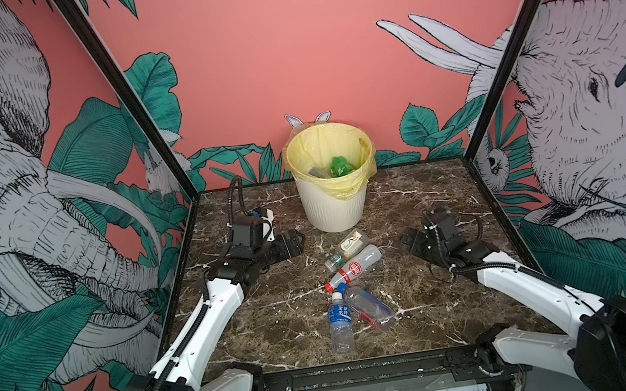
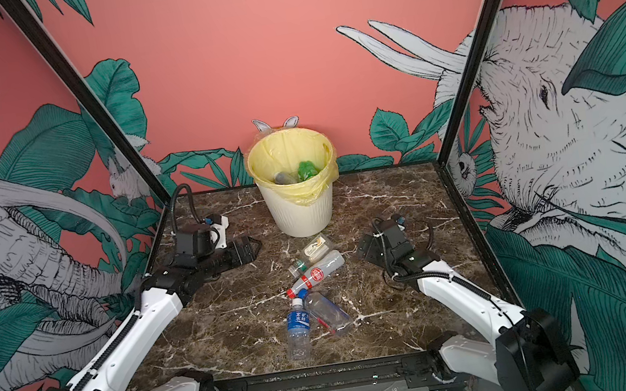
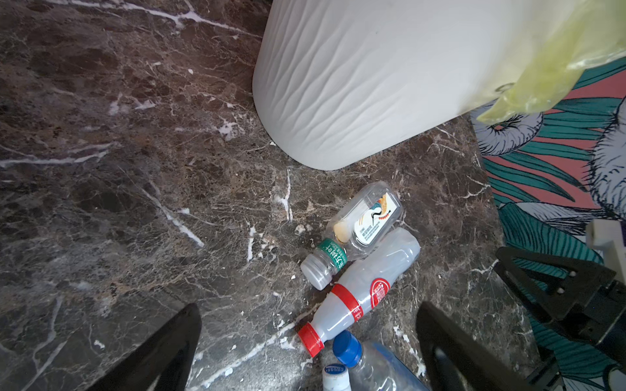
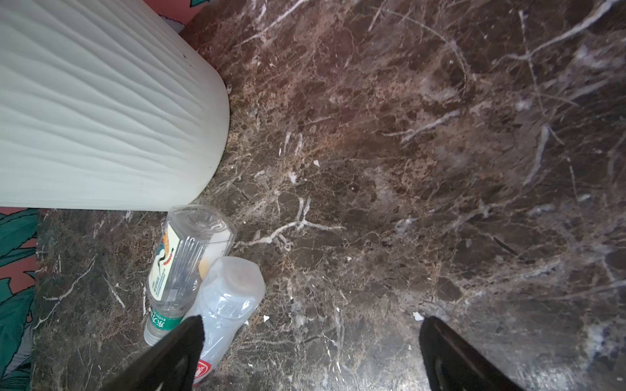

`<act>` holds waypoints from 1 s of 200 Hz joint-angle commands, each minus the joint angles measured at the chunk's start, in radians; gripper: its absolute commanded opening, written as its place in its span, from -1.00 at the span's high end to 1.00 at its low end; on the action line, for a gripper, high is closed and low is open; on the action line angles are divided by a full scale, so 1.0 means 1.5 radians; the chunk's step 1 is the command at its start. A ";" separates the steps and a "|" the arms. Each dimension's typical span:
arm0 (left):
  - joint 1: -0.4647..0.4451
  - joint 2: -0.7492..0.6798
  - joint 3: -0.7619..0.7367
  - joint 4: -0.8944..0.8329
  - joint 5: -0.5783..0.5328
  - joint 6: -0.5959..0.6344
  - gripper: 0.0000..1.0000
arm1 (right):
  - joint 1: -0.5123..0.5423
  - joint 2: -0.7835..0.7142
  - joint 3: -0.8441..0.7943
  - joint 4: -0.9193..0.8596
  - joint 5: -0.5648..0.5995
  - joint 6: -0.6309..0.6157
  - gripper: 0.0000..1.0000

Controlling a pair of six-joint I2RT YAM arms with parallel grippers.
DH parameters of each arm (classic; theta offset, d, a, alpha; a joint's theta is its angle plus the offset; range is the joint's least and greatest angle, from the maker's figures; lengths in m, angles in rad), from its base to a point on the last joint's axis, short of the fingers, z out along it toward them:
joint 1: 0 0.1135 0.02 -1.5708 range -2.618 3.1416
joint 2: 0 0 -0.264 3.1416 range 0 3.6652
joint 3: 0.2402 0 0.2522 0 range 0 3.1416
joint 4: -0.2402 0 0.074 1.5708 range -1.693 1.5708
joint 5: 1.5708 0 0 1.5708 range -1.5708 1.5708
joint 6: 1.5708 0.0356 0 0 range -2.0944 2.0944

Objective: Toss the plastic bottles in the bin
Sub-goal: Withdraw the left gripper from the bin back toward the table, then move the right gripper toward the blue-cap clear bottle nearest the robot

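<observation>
Left wrist view: left gripper point(image 3: 308, 307) gapes wide, empty, plastic bottles point(image 3: 355, 298) lying just ahead of it, near the bin point(image 3: 355, 84). And the right gripper point(image 4: 312, 320) is spread wide too, bottles beside one finger, not touching.

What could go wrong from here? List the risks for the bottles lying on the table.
1. The red-capped bottle lies against the white-label bottle; gripping one may roll the other away.
2. The left gripper and right gripper, both open, flank that pair and might collide.
3. A loose release could strike the rim of the bin.
</observation>
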 commanded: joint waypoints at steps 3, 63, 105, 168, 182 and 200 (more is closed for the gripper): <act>0.004 -0.020 -0.022 0.015 0.008 -0.011 -0.99 | -0.003 0.011 -0.015 0.036 -0.016 0.040 -0.98; 0.004 -0.029 -0.068 0.024 0.019 -0.034 -0.99 | 0.001 0.029 -0.032 0.060 -0.053 0.051 -0.98; 0.004 -0.035 -0.100 0.027 0.025 -0.048 -0.99 | 0.023 0.025 -0.037 0.072 -0.076 0.020 -0.99; 0.004 -0.041 -0.124 0.027 0.017 -0.052 -0.99 | 0.077 0.024 -0.030 0.056 -0.110 -0.063 -0.98; 0.004 -0.041 -0.128 0.026 0.014 -0.051 -0.99 | 0.088 0.020 -0.027 0.049 -0.116 -0.088 -0.98; 0.004 -0.041 -0.130 0.026 0.011 -0.053 -0.99 | 0.104 0.017 -0.024 0.043 -0.131 -0.123 -0.99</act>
